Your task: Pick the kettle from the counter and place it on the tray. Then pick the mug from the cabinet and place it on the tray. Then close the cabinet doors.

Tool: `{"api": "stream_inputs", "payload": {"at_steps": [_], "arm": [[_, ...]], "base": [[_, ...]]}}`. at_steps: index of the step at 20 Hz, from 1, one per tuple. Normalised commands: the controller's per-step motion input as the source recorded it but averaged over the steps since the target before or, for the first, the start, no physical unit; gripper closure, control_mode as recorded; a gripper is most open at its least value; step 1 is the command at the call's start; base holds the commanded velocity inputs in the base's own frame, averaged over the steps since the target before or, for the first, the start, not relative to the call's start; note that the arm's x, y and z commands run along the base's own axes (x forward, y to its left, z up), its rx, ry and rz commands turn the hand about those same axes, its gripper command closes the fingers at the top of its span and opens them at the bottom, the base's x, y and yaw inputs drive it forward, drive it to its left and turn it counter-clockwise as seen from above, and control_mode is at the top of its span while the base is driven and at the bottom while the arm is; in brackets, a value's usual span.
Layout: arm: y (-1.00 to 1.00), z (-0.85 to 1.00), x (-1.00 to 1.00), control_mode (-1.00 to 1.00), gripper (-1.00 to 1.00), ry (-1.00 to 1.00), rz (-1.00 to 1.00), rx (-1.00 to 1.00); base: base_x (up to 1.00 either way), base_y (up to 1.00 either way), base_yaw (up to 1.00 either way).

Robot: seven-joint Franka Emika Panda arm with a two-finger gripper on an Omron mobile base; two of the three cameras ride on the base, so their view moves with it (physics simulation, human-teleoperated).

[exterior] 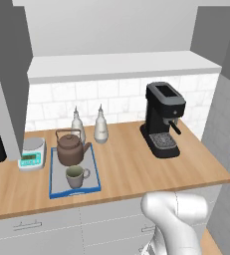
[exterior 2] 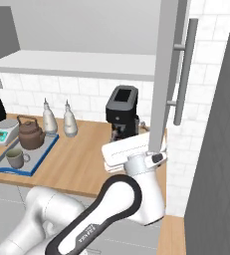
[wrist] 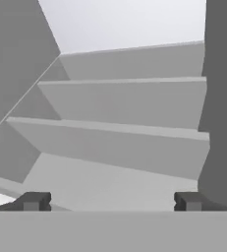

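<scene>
Kettle point(exterior: 70, 148) and mug point(exterior: 75, 176) sit on tray point(exterior: 53, 189), lower left of frame. Doors remain. Gripper point(wrist: 110, 202) fingers spread wide, empty, facing cabinet point(wrist: 125, 123) shelves; open cabinet door point(exterior 2: 167, 74) upper right. Push panel flat, swing slowly, avoid catching bar handle point(exterior 2: 184, 72).

even flat light; soft low-resolution render

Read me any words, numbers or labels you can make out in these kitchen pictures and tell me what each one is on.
No text can be read.
Kitchen scale: its greenish display shows dark marks, too small and blurred to read.
Coffee machine, kettle, mug, two bottles: no lettering visible.
</scene>
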Motion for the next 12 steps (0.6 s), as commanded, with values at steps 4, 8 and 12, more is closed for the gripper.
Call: {"api": "stream_inputs", "payload": {"at_steps": [4,8,12], "arm": [[-0.29,0.03,0.0,-1.0,-1.0,0.0,-0.11,0.05],[-0.24,0.41,0.0,-1.0,-1.0,-0.04,-0.04,0.02],[-0.25,0.5,0.0,-1.0,-1.0,-0.07,0.0,0.0]], "base": [[0.0,0.0,0.0],[0.0,0.0,0.0],[0.0,0.0,0.0]]}}
